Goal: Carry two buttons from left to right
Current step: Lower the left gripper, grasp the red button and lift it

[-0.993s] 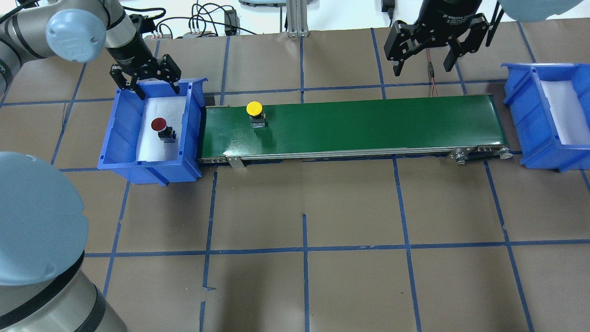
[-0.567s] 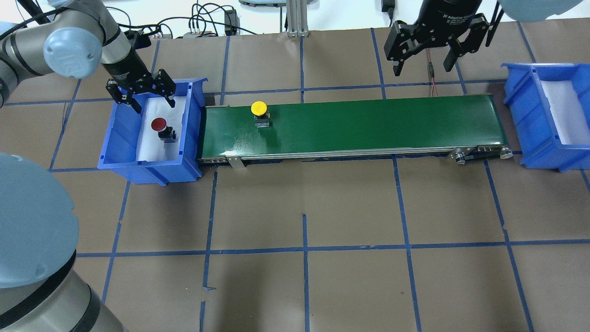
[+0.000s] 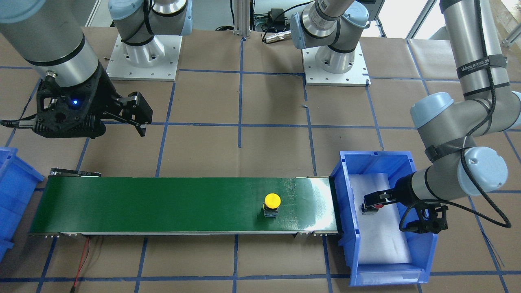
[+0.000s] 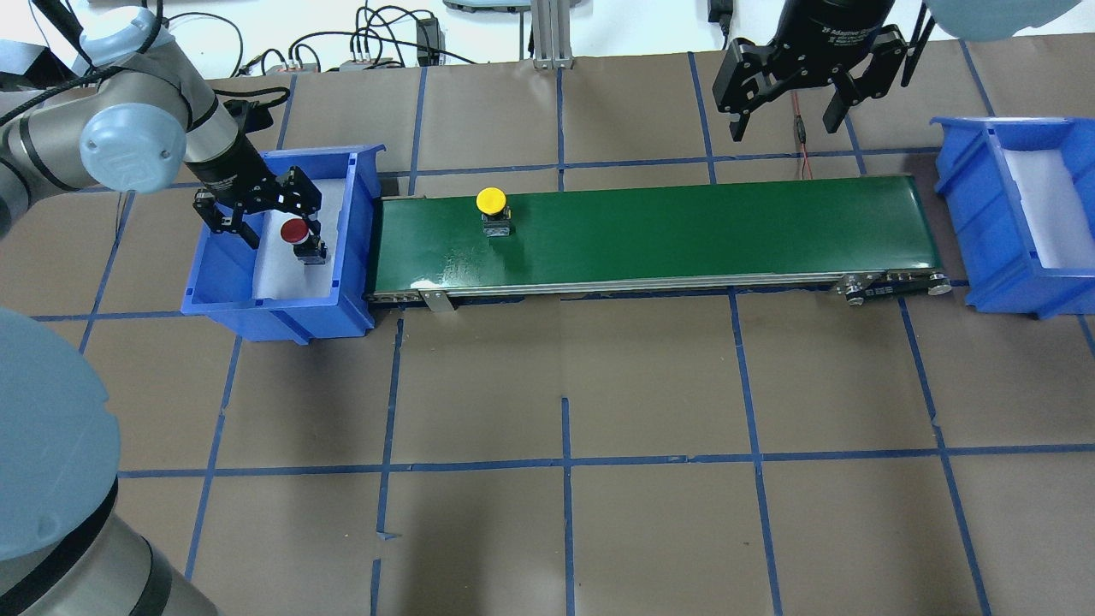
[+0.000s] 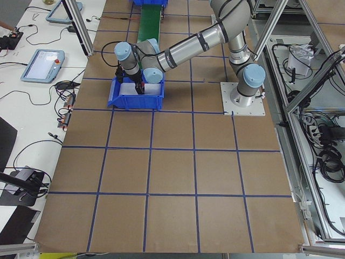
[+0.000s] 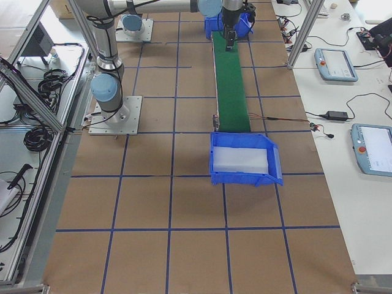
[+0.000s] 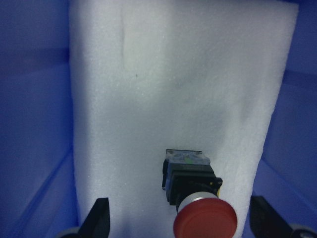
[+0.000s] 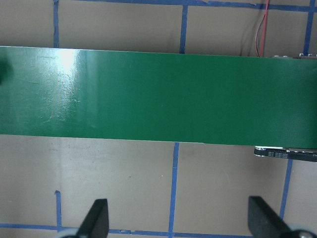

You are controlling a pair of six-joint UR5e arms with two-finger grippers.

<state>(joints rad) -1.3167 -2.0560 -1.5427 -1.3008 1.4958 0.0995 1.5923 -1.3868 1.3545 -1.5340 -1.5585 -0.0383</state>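
Note:
The red button [image 4: 295, 231] stands on white foam in the left blue bin [image 4: 221, 265]. My left gripper [image 4: 285, 233] is open and lowered into the bin, one finger on each side of the red button. In the left wrist view the red cap [image 7: 204, 220] sits between the two fingers [image 7: 99, 218]. The yellow button [image 4: 491, 202] stands upright on the green conveyor belt [image 4: 684, 231] near its left end; it also shows in the front view [image 3: 272, 200]. My right gripper [image 4: 783, 128] is open and empty, held above the table behind the belt's right part.
A second blue bin [image 4: 975, 214] with a white foam liner stands past the belt's right end. A red and black wire [image 4: 802, 145] lies behind the belt. Cables and a metal post lie at the table's far edge.
My left gripper has moved from the bin's back rim down into the bin, around the red button. The yellow button has shifted slightly right along the belt. The right arm has not moved.

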